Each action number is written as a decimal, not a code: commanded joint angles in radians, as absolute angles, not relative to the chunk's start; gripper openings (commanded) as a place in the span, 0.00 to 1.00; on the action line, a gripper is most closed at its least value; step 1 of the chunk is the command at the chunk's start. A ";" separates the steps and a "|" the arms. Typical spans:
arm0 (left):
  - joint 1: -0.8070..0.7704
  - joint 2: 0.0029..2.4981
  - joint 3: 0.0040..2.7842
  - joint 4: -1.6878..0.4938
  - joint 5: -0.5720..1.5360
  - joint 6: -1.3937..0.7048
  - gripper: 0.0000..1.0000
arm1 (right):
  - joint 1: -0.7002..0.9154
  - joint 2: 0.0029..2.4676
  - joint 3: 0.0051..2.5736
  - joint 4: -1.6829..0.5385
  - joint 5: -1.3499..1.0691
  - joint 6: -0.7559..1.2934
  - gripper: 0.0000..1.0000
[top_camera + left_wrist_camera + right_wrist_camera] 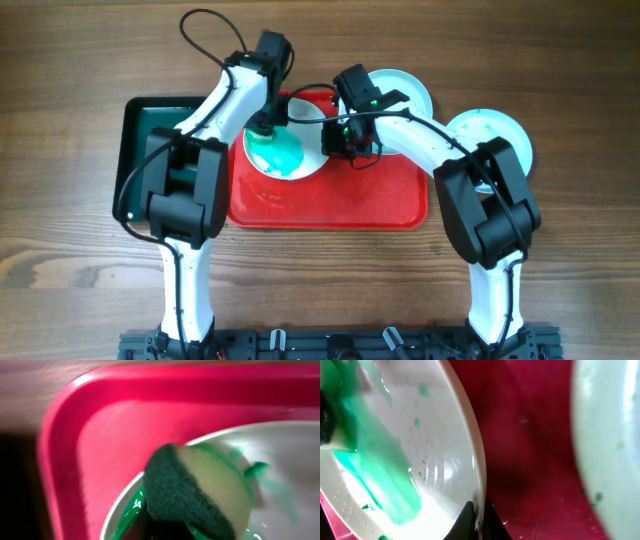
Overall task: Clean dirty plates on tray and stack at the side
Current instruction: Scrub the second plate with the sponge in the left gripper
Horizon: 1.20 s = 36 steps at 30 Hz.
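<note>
A white plate (290, 155) smeared with green lies on the left part of the red tray (380, 205). My left gripper (266, 125) is shut on a green-and-tan sponge (200, 490) and presses it onto this plate (285, 455). My right gripper (340, 140) is shut on the plate's right rim; its fingers (479, 521) pinch the edge of the plate (435, 435). A second plate (405, 88) lies at the tray's back edge and also shows in the right wrist view (610, 435). A third plate (495, 130) lies on the table to the right.
A dark green tray (145, 125) sits left of the red tray, partly under my left arm. The red tray's corner rim (65, 425) shows near the sponge. Wet spots lie on the tray floor (530, 450).
</note>
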State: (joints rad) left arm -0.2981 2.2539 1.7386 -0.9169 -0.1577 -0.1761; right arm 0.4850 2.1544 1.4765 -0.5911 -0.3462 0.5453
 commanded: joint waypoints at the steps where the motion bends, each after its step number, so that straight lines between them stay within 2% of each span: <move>1: -0.314 2.302 1.724 -0.867 0.221 0.027 0.04 | 0.501 2.181 1.471 -0.607 -0.339 0.496 0.04; 5: -0.338 2.302 1.724 -0.915 0.369 0.191 0.04 | 0.501 2.181 1.471 -0.607 -0.339 0.492 0.04; 10: -0.359 2.302 1.724 -0.934 0.342 0.236 0.04 | 0.501 2.181 1.471 -0.606 -0.339 0.493 0.04; 13: -0.351 2.302 1.724 -0.874 -0.002 -0.052 0.04 | 0.501 2.181 1.471 -0.606 -0.339 0.493 0.04; 17: -0.339 2.302 1.724 -0.911 -0.439 -0.397 0.04 | 0.501 2.181 1.471 -0.607 -0.339 0.493 0.04; 21: -0.332 2.302 1.724 -0.962 -0.467 -0.427 0.04 | 0.501 2.181 1.471 -0.607 -0.339 0.493 0.04; 28: -0.332 2.302 1.724 -1.256 -0.307 -0.311 0.04 | 0.501 2.181 1.471 -0.607 -0.342 0.493 0.04; 30: -0.332 2.302 1.724 -1.298 -0.196 -0.188 0.04 | 0.501 2.181 1.471 -0.607 -0.342 0.493 0.04; 33: -0.332 2.302 1.724 -1.354 0.093 0.057 0.04 | 0.501 2.181 1.471 -0.610 -0.358 0.489 0.04; 36: -0.332 2.302 1.724 -1.378 0.296 0.193 0.04 | 0.501 2.181 1.471 -0.610 -0.361 0.485 0.04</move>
State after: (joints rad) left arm -0.3271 2.2673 1.7416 -1.3651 -0.0174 -0.0292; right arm 0.5022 2.1544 1.4773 -0.6037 -0.3599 0.4877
